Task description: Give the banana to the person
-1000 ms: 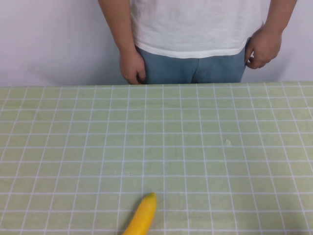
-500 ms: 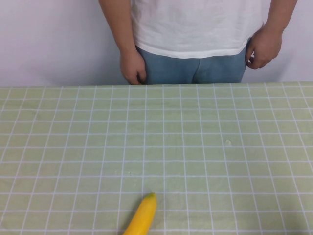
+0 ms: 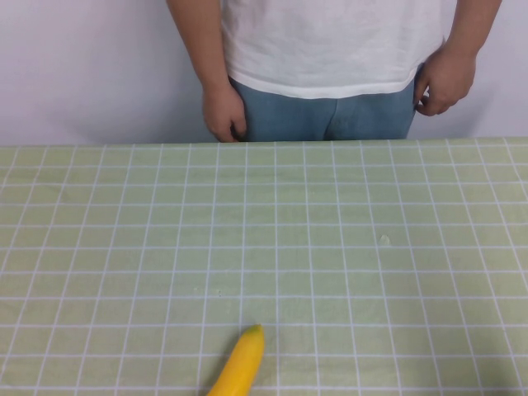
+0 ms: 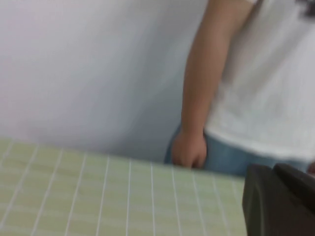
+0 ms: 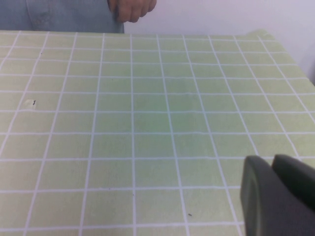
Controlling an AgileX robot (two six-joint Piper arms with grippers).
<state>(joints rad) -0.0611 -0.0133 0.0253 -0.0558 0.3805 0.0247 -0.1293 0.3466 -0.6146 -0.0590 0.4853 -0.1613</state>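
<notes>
The yellow banana (image 3: 239, 365) lies on the green checked tablecloth (image 3: 346, 231) at the near edge, left of centre, cut off by the bottom of the high view. The person (image 3: 330, 49) in a white T-shirt and blue jeans stands behind the far edge, both hands hanging at the hips. Neither gripper shows in the high view. My left gripper (image 4: 273, 170) appears in its wrist view with its dark fingers together and nothing between them, facing the person (image 4: 256, 88). My right gripper (image 5: 273, 162) is shut and empty, low over the cloth; the banana is out of both wrist views.
A white wall (image 3: 91, 66) stands behind the person. A small speck (image 3: 384, 239) lies on the cloth right of centre. The person's hand (image 5: 130, 9) shows at the far table edge in the right wrist view.
</notes>
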